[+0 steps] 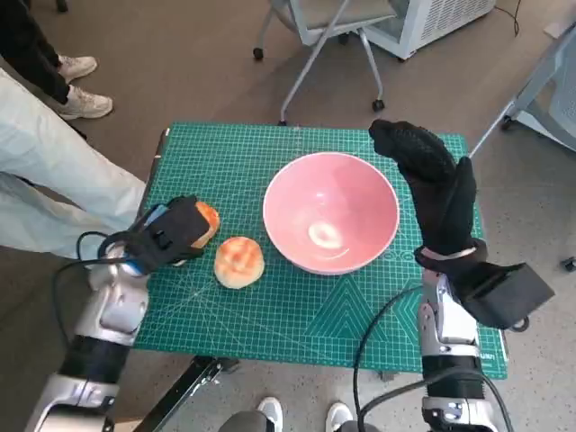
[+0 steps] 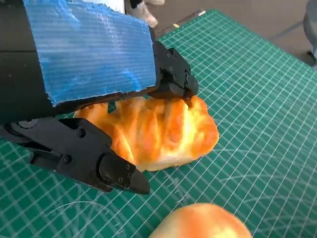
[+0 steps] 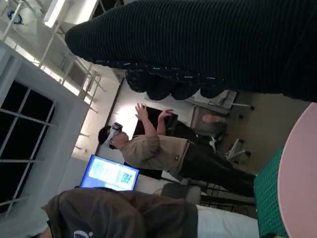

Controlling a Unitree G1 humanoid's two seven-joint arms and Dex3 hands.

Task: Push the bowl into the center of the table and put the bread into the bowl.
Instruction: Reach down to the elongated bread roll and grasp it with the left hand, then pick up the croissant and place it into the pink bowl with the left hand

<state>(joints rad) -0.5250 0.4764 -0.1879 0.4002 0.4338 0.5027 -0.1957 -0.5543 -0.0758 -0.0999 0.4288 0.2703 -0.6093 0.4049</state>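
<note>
Left hand (image 1: 171, 236): clasped around a bread roll (image 2: 163, 131).
Right hand (image 1: 432, 180): raised beside the bowl (image 1: 330, 212), nothing held, fingers extended.
Bowl: pink, near mat centre.
Second roll (image 1: 238, 262): just beside bowl.
Surface: green cutting mat (image 1: 306, 315).
Room: chair (image 1: 324, 27), person (image 3: 163, 153).

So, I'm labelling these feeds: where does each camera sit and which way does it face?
Head view: on the head, looking steeply down at the green cutting mat, pink bowl, both forearms.
Left wrist view: behind the left hand, facing the bread it grips.
Right wrist view: behind the right hand, facing out at people.
Shared: the bowl's rim appears in head and right wrist views.
</note>
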